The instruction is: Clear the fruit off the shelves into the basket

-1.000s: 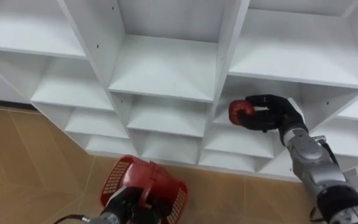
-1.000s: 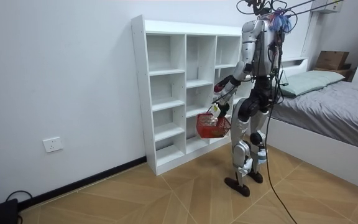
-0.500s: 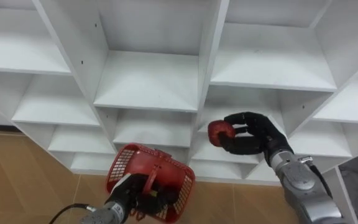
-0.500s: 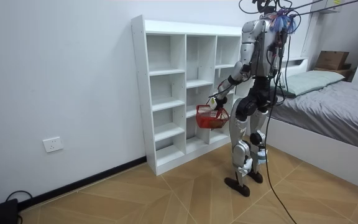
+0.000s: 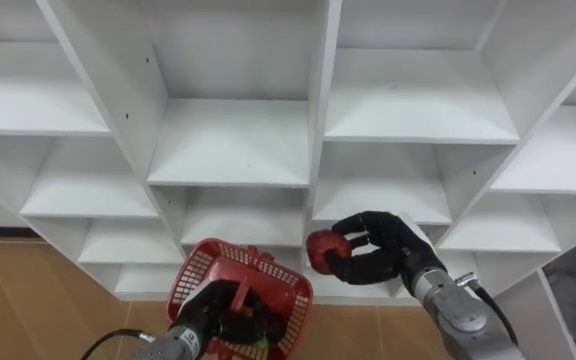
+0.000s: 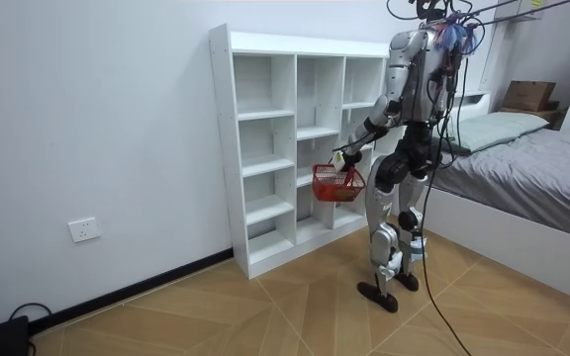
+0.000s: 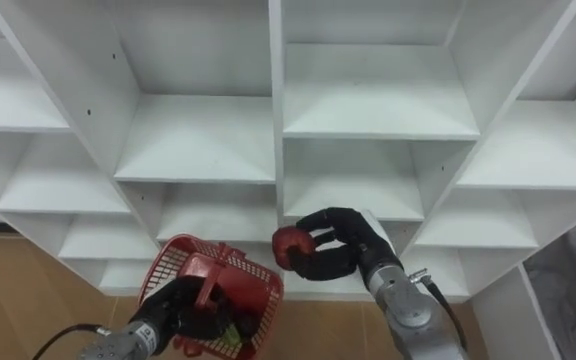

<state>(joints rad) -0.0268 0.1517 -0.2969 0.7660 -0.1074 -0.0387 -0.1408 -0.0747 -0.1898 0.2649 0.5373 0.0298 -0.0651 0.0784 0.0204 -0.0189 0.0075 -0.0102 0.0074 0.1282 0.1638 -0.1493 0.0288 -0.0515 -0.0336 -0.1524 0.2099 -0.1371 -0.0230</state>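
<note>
My right robot hand (image 5: 392, 252) has carried the red fruit (image 5: 324, 248) leftward, out of the closet (image 5: 233, 140). Its fingers are curled round the fruit, just right of the red basket (image 5: 190, 278), whose handle my left robot hand (image 5: 216, 310) grips. I should bring the fruit low over the opening before loosening.

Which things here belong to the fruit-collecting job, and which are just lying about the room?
Belonging to the job: fruit in the right robot hand; basket held by the left robot hand; closet.

Just lying about: bed; cardboard box; wall socket.
</note>
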